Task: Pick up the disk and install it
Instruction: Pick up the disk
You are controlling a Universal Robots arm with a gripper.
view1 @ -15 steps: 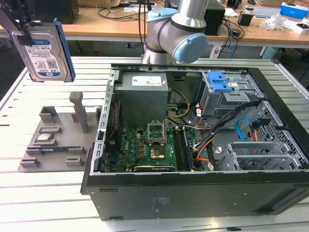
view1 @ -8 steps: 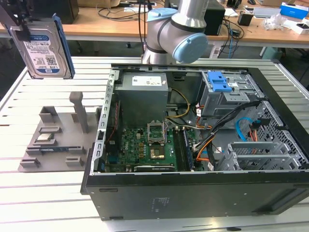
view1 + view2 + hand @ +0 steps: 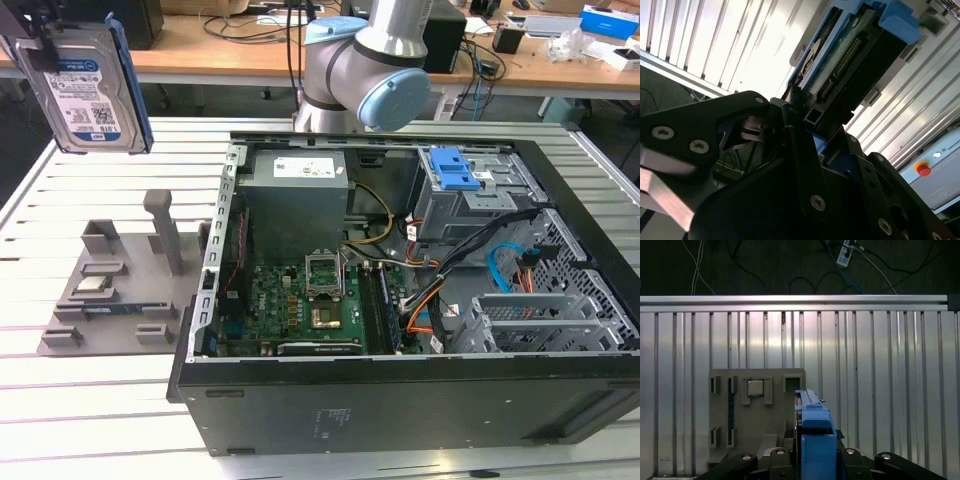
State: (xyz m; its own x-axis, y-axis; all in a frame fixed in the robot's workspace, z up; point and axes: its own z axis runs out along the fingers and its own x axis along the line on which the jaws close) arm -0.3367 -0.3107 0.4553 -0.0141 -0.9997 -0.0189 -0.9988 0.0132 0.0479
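Item: the disk (image 3: 85, 85), silver, labelled, blue-framed. Location: held upright in the air, above the grey fixture (image 3: 110, 300) on the slatted counter (image 3: 80, 400), at the exterior view's left.
Gripper (image 3: 820, 132): clenched on the disk's top edge in the exterior view.
Step, as judged: pick-up done, install not yet done.
Requirement, as judged: the drive cage (image 3: 470, 205) in the open computer case (image 3: 400, 400) lies well apart, so carriage across and square alignment are needed.
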